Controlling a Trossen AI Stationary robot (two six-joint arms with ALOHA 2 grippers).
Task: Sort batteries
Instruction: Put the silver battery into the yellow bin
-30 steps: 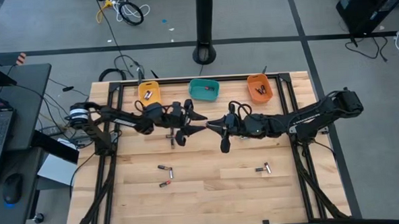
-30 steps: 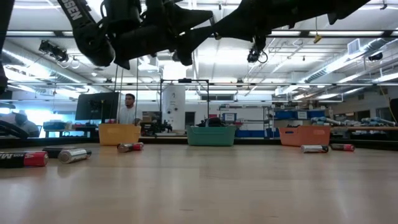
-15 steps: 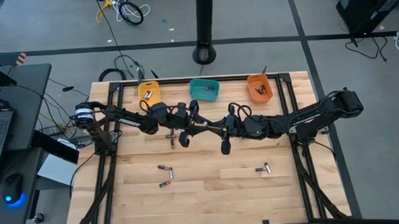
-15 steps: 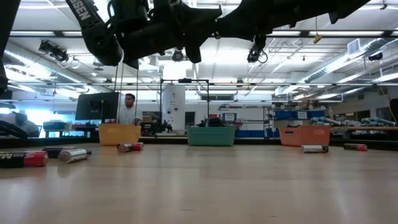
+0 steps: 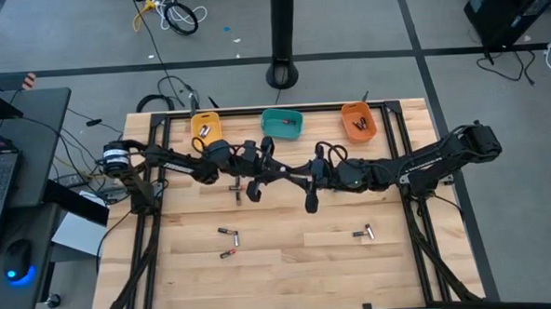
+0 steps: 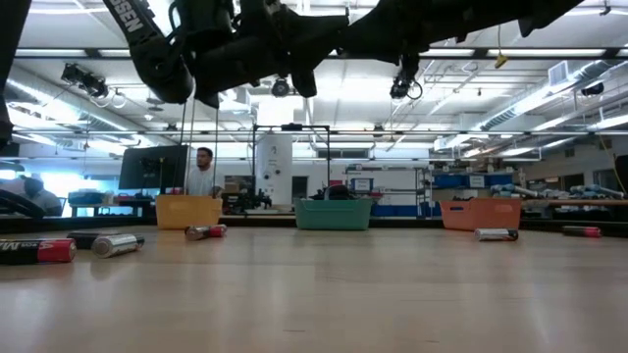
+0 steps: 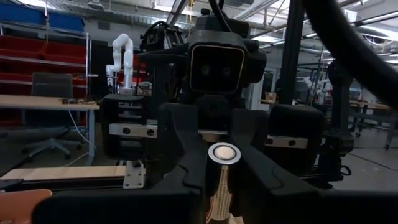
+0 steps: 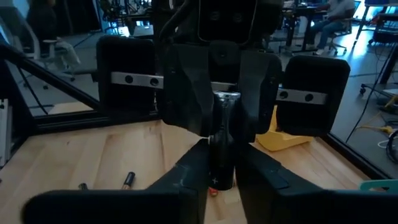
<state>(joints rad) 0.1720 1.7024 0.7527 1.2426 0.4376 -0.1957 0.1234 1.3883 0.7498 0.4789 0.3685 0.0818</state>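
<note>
**Battery passed between 2 grippers at mid-table**

Wooden tabletop (image 5: 290,266) fills the high view's centre, grey floor around it. At the frame's upper middle sit 3 bins: yellow bin (image 5: 205,128), teal bin (image 5: 282,123), orange bin (image 5: 358,121). The left gripper (image 5: 269,173) and right gripper (image 5: 290,175) meet nose to nose, the left clamped on 1 battery (image 7: 222,180), the right letting it go, apparently a handover. Loose batteries (image 5: 227,233) lie lower down.

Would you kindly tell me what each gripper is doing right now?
Left gripper: shut on the battery.
Right gripper: opening to release the same battery, mid-handover.
</note>
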